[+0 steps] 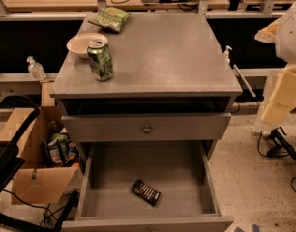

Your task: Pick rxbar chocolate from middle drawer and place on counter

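The flat black-wrapped rxbar chocolate (146, 192) is seen on the floor of the pulled-out deep grey middle drawer (182, 178), below the front edge of the matte grey counter (172, 57). The pale blocky gripper (281, 98) is held beyond the right edge; its grip cannot be told.

Robot body is visible only to the right of the counter (167, 57). Level with the counter's far right corner is a rounded white shell with a tan, mottled patch along its left edge. Off the counter's near right corner, a gripper finger shows as stepped, blocky segments in pale cream-yellow, flat-faced with squared edges. Each segment is smaller than the one above. The gripper (274, 112) appears to be the cream blocks, right of the counter. Surfaces are plain and matte.
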You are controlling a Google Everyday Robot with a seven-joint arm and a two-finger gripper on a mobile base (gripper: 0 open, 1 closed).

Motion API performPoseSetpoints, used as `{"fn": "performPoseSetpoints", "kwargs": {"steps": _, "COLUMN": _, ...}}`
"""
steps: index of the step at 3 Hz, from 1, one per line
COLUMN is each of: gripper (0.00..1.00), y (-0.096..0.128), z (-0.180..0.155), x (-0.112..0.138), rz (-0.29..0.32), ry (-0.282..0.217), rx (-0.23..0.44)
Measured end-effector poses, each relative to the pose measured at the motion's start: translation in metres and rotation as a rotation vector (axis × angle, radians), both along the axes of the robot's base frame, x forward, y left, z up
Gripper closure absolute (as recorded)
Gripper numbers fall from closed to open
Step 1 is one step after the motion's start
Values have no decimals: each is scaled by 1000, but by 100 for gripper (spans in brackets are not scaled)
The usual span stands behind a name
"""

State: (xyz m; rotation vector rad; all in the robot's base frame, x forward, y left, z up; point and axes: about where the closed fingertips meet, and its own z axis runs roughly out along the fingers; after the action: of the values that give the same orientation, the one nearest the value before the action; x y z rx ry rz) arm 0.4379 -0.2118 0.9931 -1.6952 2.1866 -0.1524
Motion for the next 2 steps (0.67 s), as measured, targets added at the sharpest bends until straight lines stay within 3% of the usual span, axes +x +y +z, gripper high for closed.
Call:
{"fn": "performPoseSetpoints", "kwargs": {"steps": 1, "gripper": 0, "y": 0, "z": 0, "x": 0, "rz": 0, "ry": 0, "rx": 0}}
{"fn": "performPoseSetpoints", "kwargs": {"steps": 2, "gripper": 0, "y": 4, "z": -11, "x": 4, "rz": -32, "ry": -25, "rx": 61}}
